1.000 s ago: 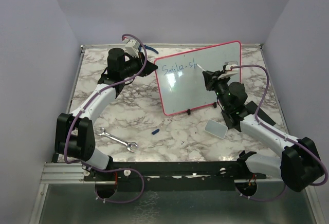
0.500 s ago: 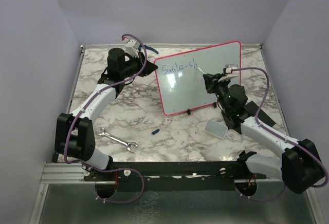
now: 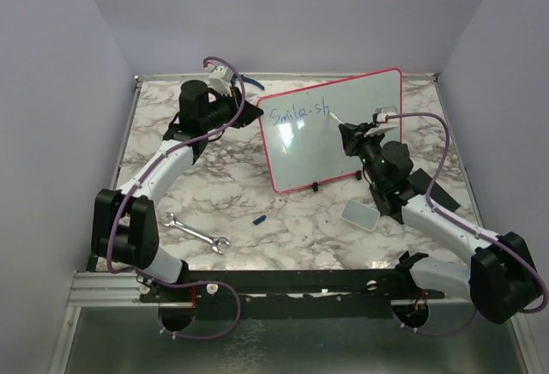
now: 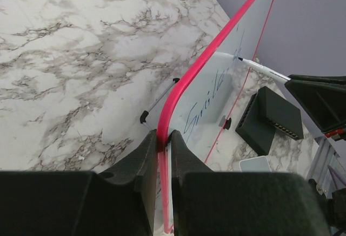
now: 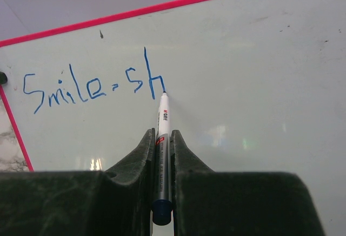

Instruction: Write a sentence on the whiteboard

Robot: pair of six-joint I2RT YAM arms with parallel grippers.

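Right fingers [image 5: 144, 152] pinching marker [image 5: 162, 125], tip touching whiteboard [image 5: 259, 84] after sentence [image 5: 92, 87] "Smile-sh" (blue ink), left fingers [image 4: 145, 157] clamping whiteboard edge

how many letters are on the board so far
7. Five spell "Smile" at the board's upper left. After a dash comes "sh", two more, with the marker tip at the h's foot. None seem hidden.

Bright even light, sharp, glare on whiteboard [image 5: 243, 84]
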